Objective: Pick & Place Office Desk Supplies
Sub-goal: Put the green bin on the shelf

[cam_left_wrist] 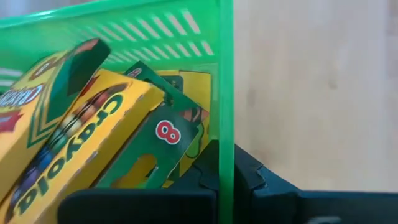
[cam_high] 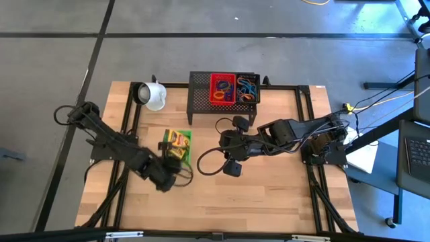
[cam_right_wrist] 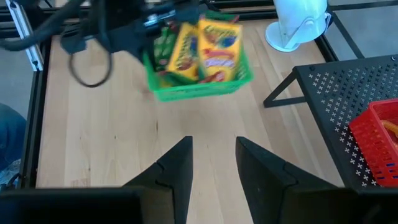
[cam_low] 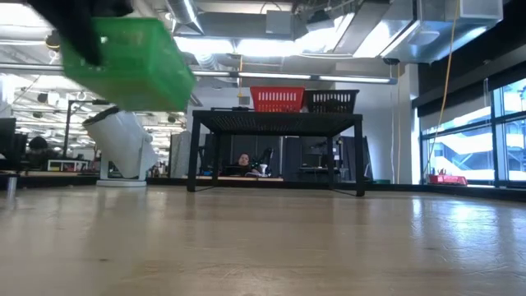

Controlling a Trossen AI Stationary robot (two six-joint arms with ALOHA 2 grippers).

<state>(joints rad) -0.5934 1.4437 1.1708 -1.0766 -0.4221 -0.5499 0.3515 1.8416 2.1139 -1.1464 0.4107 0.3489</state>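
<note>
Green basket (cam_right_wrist: pixel 198 89), yellow-green crayon boxes (cam_right_wrist: pixel 200 51), red bin (cam_high: pixel 222 89)

— Beyond the table? Grey floor (cam_high: pixel 54 60) crossed by dark seams; open ceiling with ducts (cam_low: pixel 329 20) and strip lights (cam_low: pixel 271 48).

— And to the side? Tall windows (cam_low: pixel 481 136) bright with daylight; a seated person (cam_low: pixel 243 160) among far desks; a laptop (cam_high: pixel 416 151) on a side table.

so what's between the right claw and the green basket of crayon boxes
Only bare wooden table. The right wrist view shows the open right claw empty, pointing at the green basket, which the left claw holds by its wall, lifted in the low view.
</note>
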